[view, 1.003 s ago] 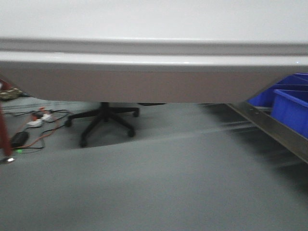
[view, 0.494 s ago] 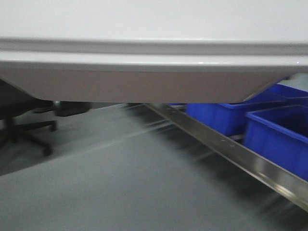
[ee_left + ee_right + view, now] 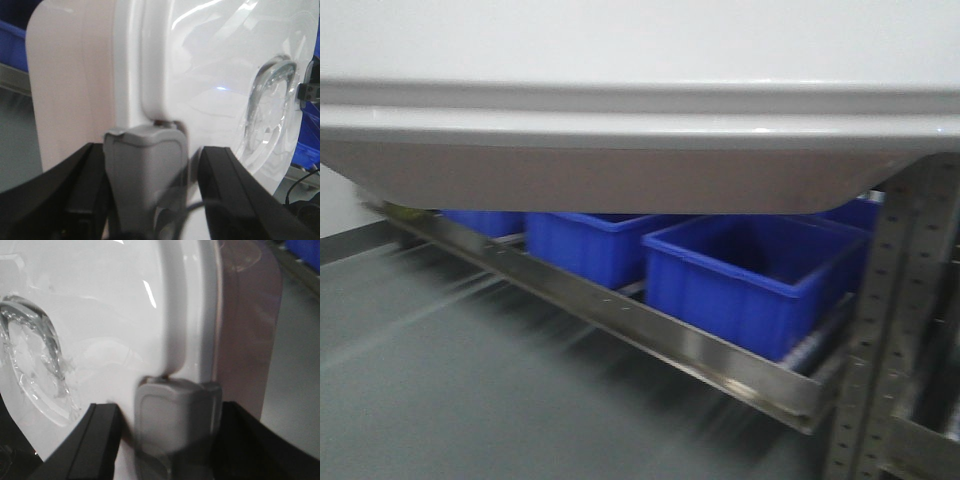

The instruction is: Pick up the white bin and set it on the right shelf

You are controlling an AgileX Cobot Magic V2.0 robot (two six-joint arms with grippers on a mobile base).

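Claw L (image 3: 150, 187), claw R (image 3: 172, 437) clamp white bin (image 3: 640, 50); right shelf (image 3: 705, 352) rail ahead.

A smooth matte grey floor (image 3: 470, 400) spreads below and left of the row of open blue plastic crates (image 3: 740, 275). Far left of the crates, a pale strip (image 3: 335, 200) is probably a wall; blur softens everything.

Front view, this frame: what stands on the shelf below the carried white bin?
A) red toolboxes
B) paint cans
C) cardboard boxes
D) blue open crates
D: a row of blue crates stands behind the shiny front rail of the shelf, just under the bottom of the white bin.
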